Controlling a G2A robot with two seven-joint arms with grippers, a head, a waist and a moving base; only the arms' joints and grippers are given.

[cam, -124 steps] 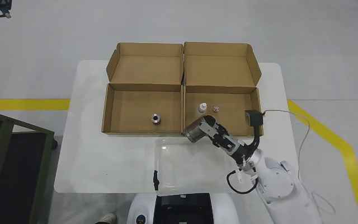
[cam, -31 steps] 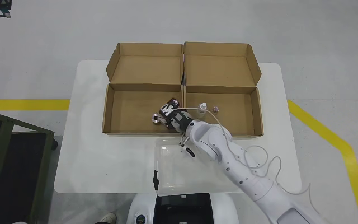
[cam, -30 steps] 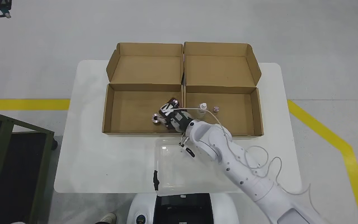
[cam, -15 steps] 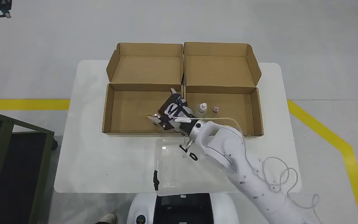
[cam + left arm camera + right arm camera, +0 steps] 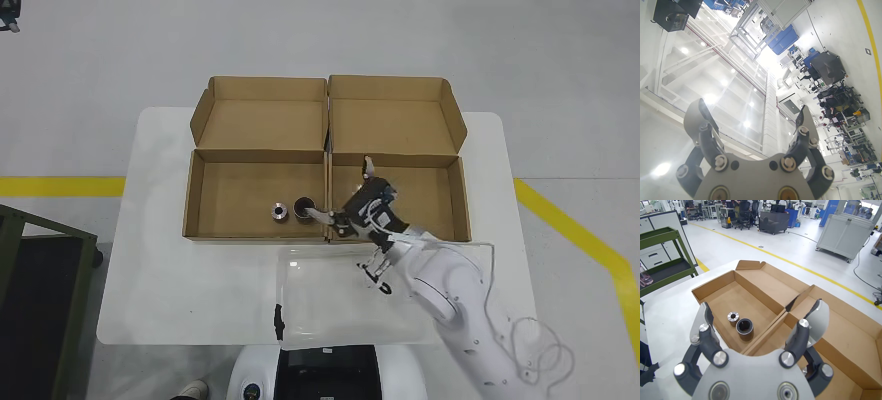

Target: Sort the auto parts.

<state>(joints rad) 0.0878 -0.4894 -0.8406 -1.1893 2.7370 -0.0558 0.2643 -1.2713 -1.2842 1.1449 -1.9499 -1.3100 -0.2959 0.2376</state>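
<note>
In the top view, the right claw (image 5: 342, 190) is hanging spread wide over the shared wall between the left box (image 5: 230, 195) and the right box (image 5: 430, 200), gripping nothing. A dark sleeve (image 5: 303, 209) and a smaller silver bushing (image 5: 277, 211) are standing upright in the left box, just beside each other. A clear tray (image 5: 320, 295) is lying on the table (image 5: 160, 260) in front of the boxes.

In the left wrist view, the left claw (image 5: 753, 113) is pointing up at the ceiling, wide apart and empty.

In the right wrist view, the right claw (image 5: 761, 313) is gaping above the divider. The sleeve (image 5: 745, 330) and bushing (image 5: 733, 318) are sitting close to that wall; whether they are touching I cannot tell. Both are looking like solid metal, so probably heavy for their bulk, rigid and slippery. Pinching across the outer wall from above seems best. The neighbouring part and the cardboard walls are crowding any finger coming down.
</note>
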